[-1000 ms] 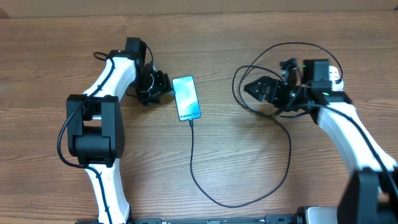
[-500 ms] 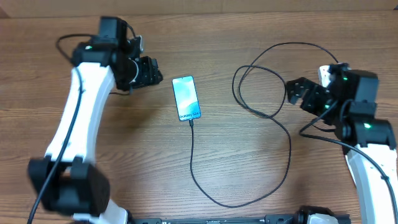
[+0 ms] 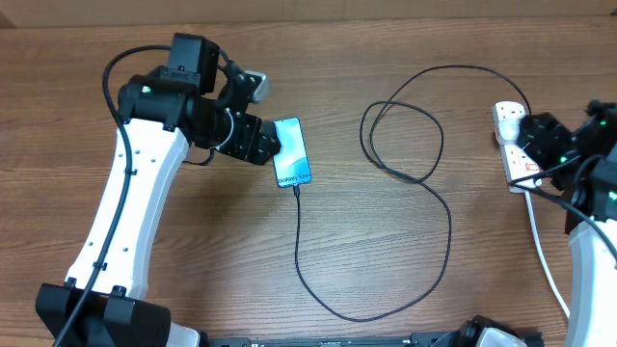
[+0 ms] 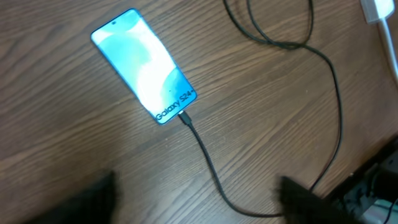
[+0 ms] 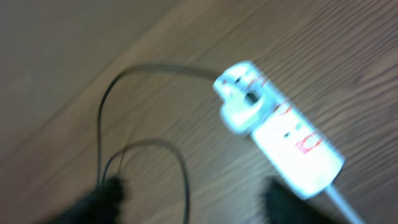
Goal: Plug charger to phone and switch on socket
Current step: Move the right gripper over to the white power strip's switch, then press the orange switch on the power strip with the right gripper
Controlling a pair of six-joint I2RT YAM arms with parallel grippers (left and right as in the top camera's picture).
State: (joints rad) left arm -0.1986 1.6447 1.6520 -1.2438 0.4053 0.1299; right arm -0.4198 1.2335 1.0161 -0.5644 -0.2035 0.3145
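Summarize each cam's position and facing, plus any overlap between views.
Overhead: fixed above table, looking straight down; left arm and right arm show.
Left wrist: on left arm, tilted down at phone and charger; blurred dark jaws at bottom corners.
Right wrist: on right arm, facing down at socket; blurred jaws at bottom.
Shared: overhead and left wrist both see phone and charger.

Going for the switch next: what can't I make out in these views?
Right wrist view: switches on the socket motion-blurred, state unreadable.
Overhead: right gripper covers part of the socket; switches too small.
Overhead: left gripper hides the left edge of the phone.
Left wrist view: socket cut off at the top-right corner.
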